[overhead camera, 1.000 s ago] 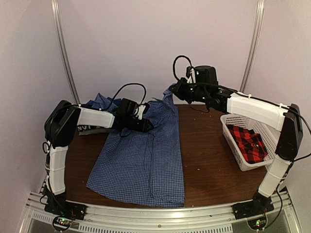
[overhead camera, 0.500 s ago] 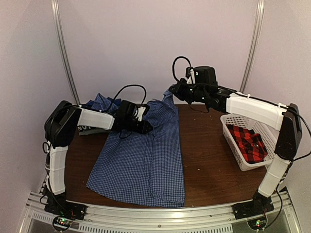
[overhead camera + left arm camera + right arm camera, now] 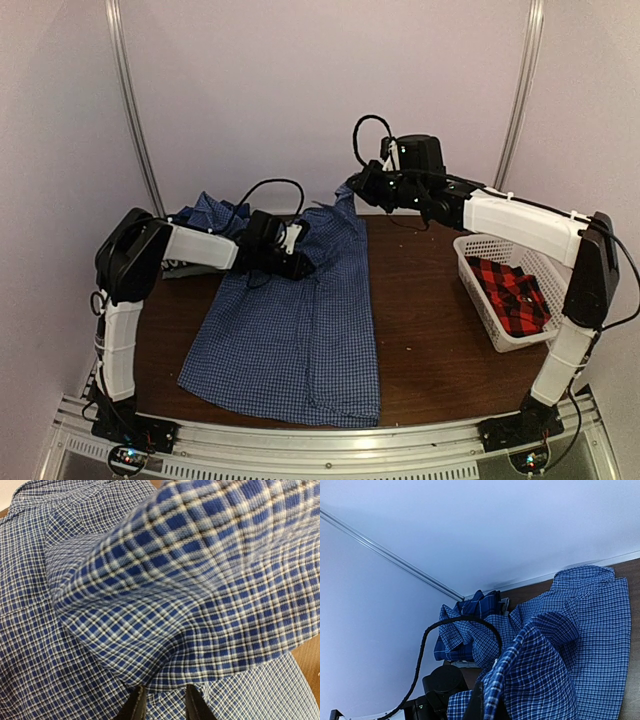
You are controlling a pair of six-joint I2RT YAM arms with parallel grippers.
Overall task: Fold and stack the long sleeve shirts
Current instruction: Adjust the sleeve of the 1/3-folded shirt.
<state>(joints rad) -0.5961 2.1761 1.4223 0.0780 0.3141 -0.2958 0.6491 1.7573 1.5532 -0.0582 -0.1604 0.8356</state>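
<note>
Hem of the blue-and-white check shirt (image 3: 285, 400) lies flat at 6 o'clock by the near edge of the table (image 3: 430, 330), with the body spread up the middle toward 12. At 3 o'clock the white basket (image 3: 470, 262) contains the red-and-black plaid shirt (image 3: 510, 295), unfolded (a loose heap, as far as can be told). Left gripper (image 3: 296, 264) sits at about 10 o'clock on the shirt's upper left. Its fingers are narrow and parted over the check cloth, as its wrist view confirms. Right gripper (image 3: 352, 188) is at 12 o'clock, lifted off the table, its fingers closed on the far right shoulder, which stands up in a peak. Darker blue plaid shirt (image 3: 205, 212) is bunched at 11 o'clock at the far table edge.

Assessment: the step in hand is likely squaring the upper part before a fold. Both grips should travel together at equal height and keep the cloth taut between them without dragging the hem. The fold should be laid down along a straight line before either grip lets go.
</note>
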